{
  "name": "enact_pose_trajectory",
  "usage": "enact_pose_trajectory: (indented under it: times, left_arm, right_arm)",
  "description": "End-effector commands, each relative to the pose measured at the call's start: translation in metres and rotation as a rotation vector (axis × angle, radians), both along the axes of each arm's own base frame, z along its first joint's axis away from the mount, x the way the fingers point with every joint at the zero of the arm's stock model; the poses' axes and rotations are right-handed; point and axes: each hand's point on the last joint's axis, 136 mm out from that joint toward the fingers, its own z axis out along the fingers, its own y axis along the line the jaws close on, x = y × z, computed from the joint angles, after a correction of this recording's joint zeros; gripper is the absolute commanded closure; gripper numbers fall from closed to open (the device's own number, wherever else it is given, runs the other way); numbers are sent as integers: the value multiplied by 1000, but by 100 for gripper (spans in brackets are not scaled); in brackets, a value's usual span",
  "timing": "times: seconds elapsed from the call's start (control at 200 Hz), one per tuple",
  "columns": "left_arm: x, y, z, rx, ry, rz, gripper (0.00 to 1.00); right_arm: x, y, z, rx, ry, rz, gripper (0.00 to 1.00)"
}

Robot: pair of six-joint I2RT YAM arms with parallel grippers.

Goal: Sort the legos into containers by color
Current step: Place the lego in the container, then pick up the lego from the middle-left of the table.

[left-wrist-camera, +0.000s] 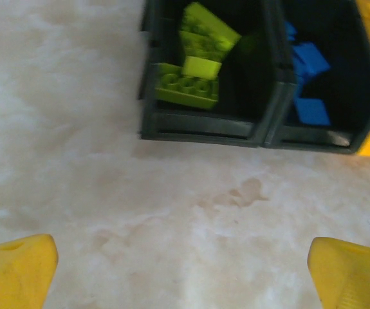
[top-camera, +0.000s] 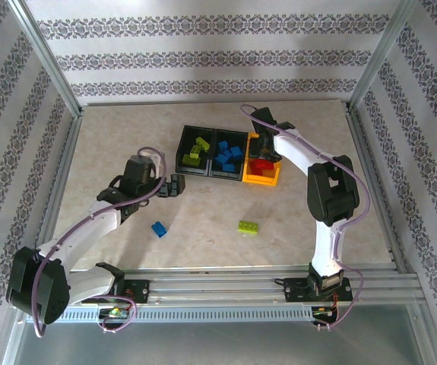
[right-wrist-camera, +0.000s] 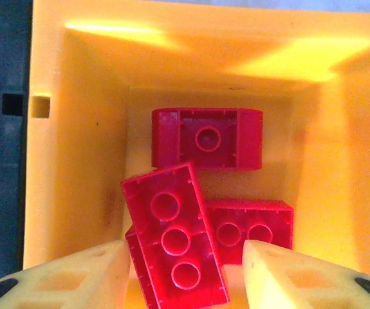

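Hangs the right end effector [right-wrist-camera: 185, 277] part open over the yellow-orange bin [right-wrist-camera: 75, 161], at the right end of the row of containers [top-camera: 195, 169] in the middle of the top view. Shows a tilted red brick [right-wrist-camera: 175, 238] between its fingers, above other red bricks. With a gap beside the right finger, probably grips nothing, though cannot say for certain.

Spreads the left end effector [left-wrist-camera: 181, 277] wide and empty above bare table [left-wrist-camera: 75, 161], just below the black bin [left-wrist-camera: 197, 125] with lime green bricks [left-wrist-camera: 194, 71].

Leaves two legos outside in the top view, well apart: a blue brick [top-camera: 159, 229] lower left of centre and a green brick [top-camera: 248, 226] lower centre.

Risks from here:
- Lifting away with the red brick wedged against a finger and dragging it over the rim.
- Clipping the joined bins on retreat and shifting the whole row.
- Coming down off-centre on a small loose brick and flicking it aside.
- Dropping blue into the wrong black bin, the two standing side by side.
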Motion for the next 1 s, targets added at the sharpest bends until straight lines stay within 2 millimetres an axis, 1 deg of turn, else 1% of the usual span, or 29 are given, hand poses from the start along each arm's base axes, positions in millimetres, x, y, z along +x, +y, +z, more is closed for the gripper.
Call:
enact_pose_trajectory:
  times: [0.0, 0.17, 0.28, 0.46, 0.545, 0.55, 0.565, 0.575, 0.68, 0.794, 0.864, 0.994]
  left_arm:
    - [3, -37, 25, 33, -116, -189, 0]
    - [-13, -80, 15, 98, -103, -408, 0]
    - [-28, -108, 1, 178, -93, -558, 0]
    - [-48, -146, -24, 313, -113, -762, 0]
    - [-57, -164, -32, 350, -137, -850, 0]
    - [-57, -165, -32, 351, -140, -855, 0]
    - [-59, -169, -34, 354, -143, -871, 0]
    - [-61, -170, -35, 355, -144, -881, 0]
    - [-75, -190, -41, 344, -166, -995, 0]
    - [-89, -205, -48, 321, -189, -1103, 0]
    - [-92, -211, -53, 320, -203, -1144, 0]
    - [-92, -222, -61, 333, -221, -1182, 0]
  right_arm:
    - [-6, -6, 32, 15, -64, -14, 47]
    - [-21, -13, 50, 29, -100, -28, 40]
    - [-34, -18, 60, 35, -121, -45, 31]
    - [-57, -29, 77, 57, -166, -81, 19]
    - [-68, -34, 85, 68, -187, -101, 11]
    - [-69, -34, 85, 69, -188, -102, 10]
    - [-70, -35, 87, 69, -192, -105, 3]
    - [-72, -36, 87, 69, -195, -108, 2]
    - [-83, -43, 95, 76, -217, -134, 2]
    - [-93, -50, 103, 85, -241, -158, 2]
    - [-98, -53, 106, 90, -251, -171, 2]
    - [-105, -58, 109, 98, -265, -193, 2]
